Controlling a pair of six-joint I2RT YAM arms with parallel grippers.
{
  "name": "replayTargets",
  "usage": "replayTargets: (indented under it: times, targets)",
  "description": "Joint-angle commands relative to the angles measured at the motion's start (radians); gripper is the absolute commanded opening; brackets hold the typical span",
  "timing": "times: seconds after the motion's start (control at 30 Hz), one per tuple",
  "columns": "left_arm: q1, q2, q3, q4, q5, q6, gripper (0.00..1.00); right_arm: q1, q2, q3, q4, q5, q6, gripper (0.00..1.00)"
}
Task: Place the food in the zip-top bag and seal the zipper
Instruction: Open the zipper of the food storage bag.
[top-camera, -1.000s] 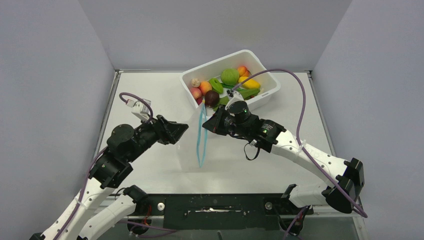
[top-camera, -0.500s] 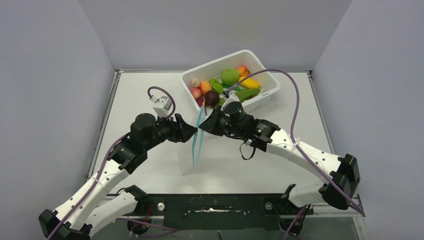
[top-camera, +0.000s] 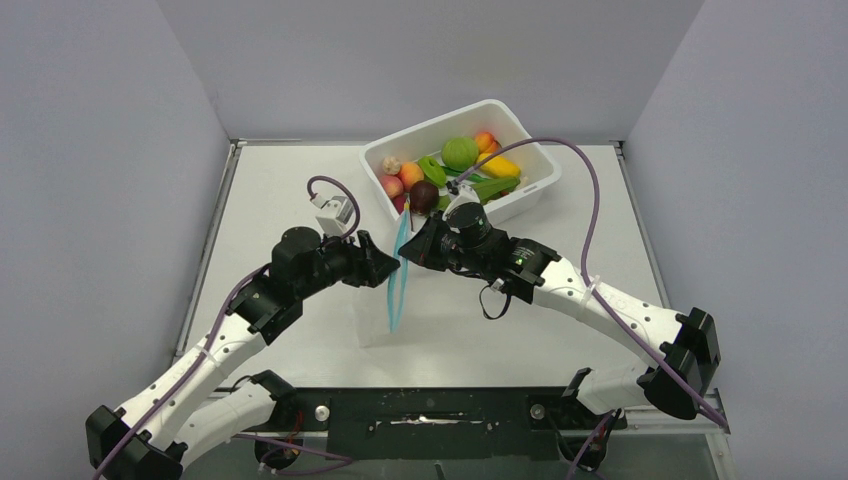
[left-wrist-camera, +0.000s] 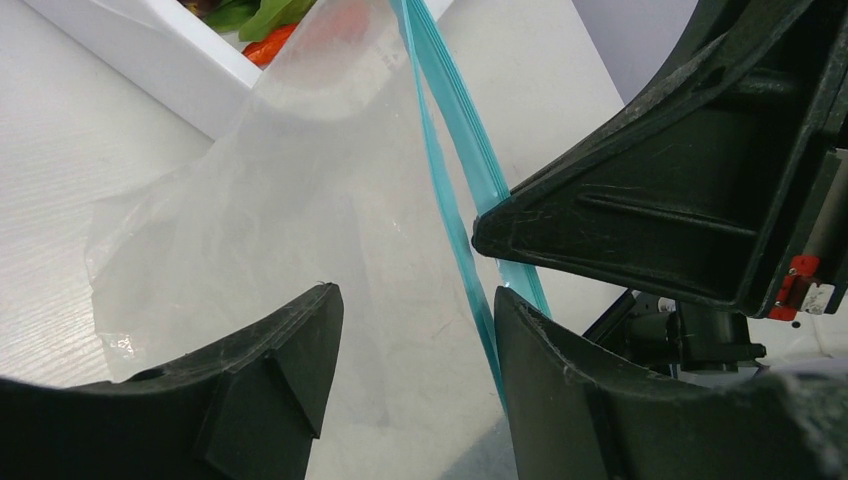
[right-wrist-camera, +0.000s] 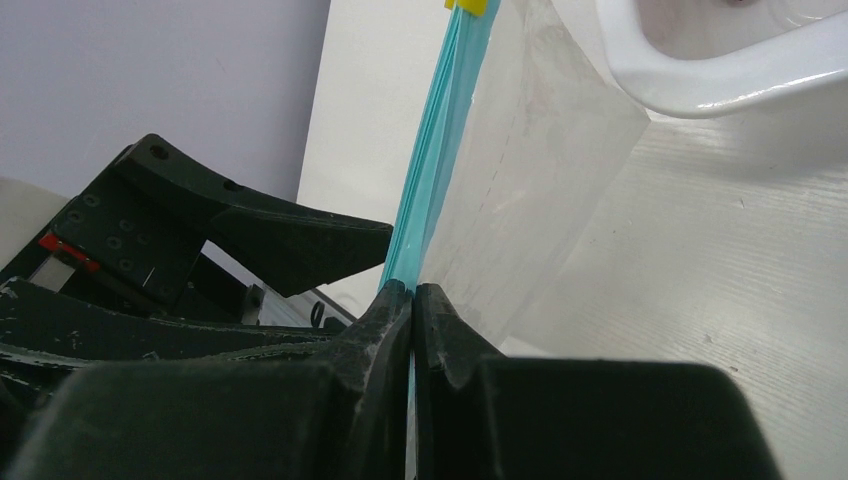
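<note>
The zip-top bag (top-camera: 375, 315) hangs upright over the table, its blue zipper (top-camera: 397, 285) running down its edge. My right gripper (top-camera: 407, 247) is shut on the zipper near its top; the right wrist view shows the jaws (right-wrist-camera: 412, 292) pinched on the blue strip (right-wrist-camera: 440, 160). My left gripper (top-camera: 392, 268) is open right beside the bag. In the left wrist view its jaws (left-wrist-camera: 412, 300) straddle the clear film (left-wrist-camera: 300, 180), with the zipper (left-wrist-camera: 455, 130) against the right finger. The food, peaches (top-camera: 410, 175), a green ball (top-camera: 460, 152), a dark fruit (top-camera: 424, 196) and a mushroom (top-camera: 390, 165), lies in the tub.
The white tub (top-camera: 540, 165) stands at the back centre, just behind the bag and both grippers; its rim shows in the right wrist view (right-wrist-camera: 720, 70). Grey walls close in the table on three sides. Purple cables loop above both arms.
My left arm has swung right and forward until its open jaws reach the bag. My right gripper has shifted slightly left, still holding the zipper.
</note>
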Motion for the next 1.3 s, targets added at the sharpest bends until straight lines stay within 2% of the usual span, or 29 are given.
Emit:
replayTargets:
  times: [0.0,0.1,0.23,0.43,0.57,0.67,0.83,0.97,1.03,1.2,1.27]
  targets:
    - [-0.003,0.004,-0.005,0.085,0.029,-0.012,0.53,0.007,-0.003,0.028,0.063,0.024,0.003,0.0]
    - [-0.003,0.004,-0.005,0.099,0.041,-0.018,0.33,0.008,-0.01,0.015,0.065,0.029,0.003,0.0]
    - [-0.002,-0.002,0.019,0.085,0.031,0.004,0.0,0.008,-0.021,0.003,0.059,0.035,-0.009,0.0]
    - [-0.002,-0.059,0.105,-0.096,-0.231,0.104,0.0,0.006,-0.061,-0.063,-0.001,0.103,-0.029,0.0]
    - [-0.002,-0.109,0.119,-0.128,-0.368,0.166,0.0,0.002,-0.083,-0.129,-0.006,0.125,-0.034,0.0]
    - [-0.002,-0.145,0.095,-0.088,-0.388,0.211,0.0,-0.002,-0.077,-0.145,-0.006,0.123,-0.038,0.0]
    - [-0.003,-0.182,0.013,0.017,-0.304,0.312,0.0,-0.005,-0.043,-0.102,-0.013,0.121,-0.062,0.01]
    - [-0.003,-0.186,-0.031,0.028,-0.299,0.358,0.0,-0.006,-0.028,-0.051,-0.01,0.136,-0.115,0.31]
    - [-0.003,-0.188,-0.05,0.03,-0.311,0.368,0.0,-0.011,-0.028,-0.018,-0.026,0.154,-0.159,0.42]
    - [-0.003,-0.194,-0.08,0.037,-0.301,0.384,0.0,-0.021,-0.032,0.044,-0.011,0.202,-0.348,0.58]
    - [-0.003,-0.205,-0.093,0.046,-0.303,0.388,0.0,-0.036,-0.025,0.062,0.001,0.23,-0.417,0.61]
